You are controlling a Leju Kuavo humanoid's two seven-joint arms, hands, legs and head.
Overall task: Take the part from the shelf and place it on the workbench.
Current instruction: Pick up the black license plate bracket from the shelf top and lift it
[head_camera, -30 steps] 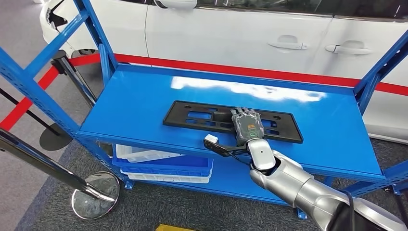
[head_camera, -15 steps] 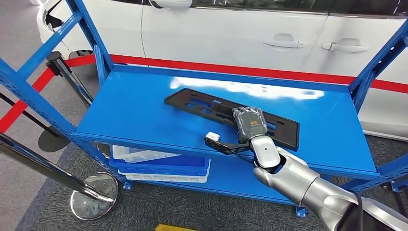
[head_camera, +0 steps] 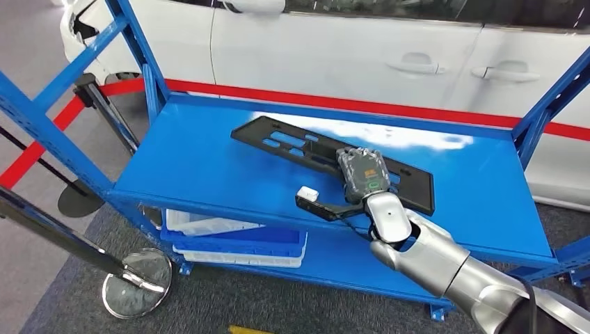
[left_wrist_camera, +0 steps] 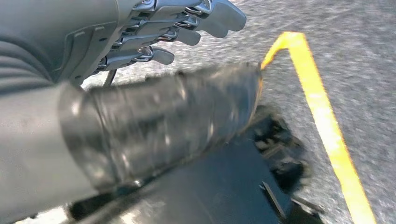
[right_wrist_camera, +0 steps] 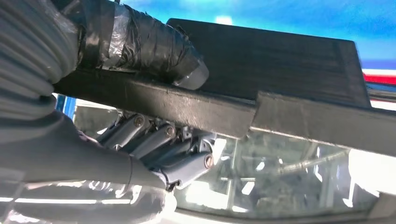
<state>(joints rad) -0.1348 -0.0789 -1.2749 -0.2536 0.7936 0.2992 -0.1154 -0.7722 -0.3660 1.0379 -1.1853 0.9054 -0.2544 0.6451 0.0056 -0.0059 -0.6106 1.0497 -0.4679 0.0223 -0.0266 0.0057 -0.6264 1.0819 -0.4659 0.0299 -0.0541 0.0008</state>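
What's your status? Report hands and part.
Right hand gripping black part, tilted up off blue shelf. Left hand empty, hanging over floor. Nothing in the way.

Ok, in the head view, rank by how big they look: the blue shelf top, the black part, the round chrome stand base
1. Blue shelf top, clearly the largest.
2. Black part, long and flat, held by the right hand.
3. Chrome stand base, smallest, though it sits lower on the floor.

The right robot hand (head_camera: 362, 174) gripped the near edge of the long black part (head_camera: 327, 161), which lay slantwise over the blue shelf (head_camera: 202, 156) with its far-left end raised. Blue and white trays (head_camera: 233, 240) sat on the lower level; a white car (head_camera: 362, 49) stood behind.
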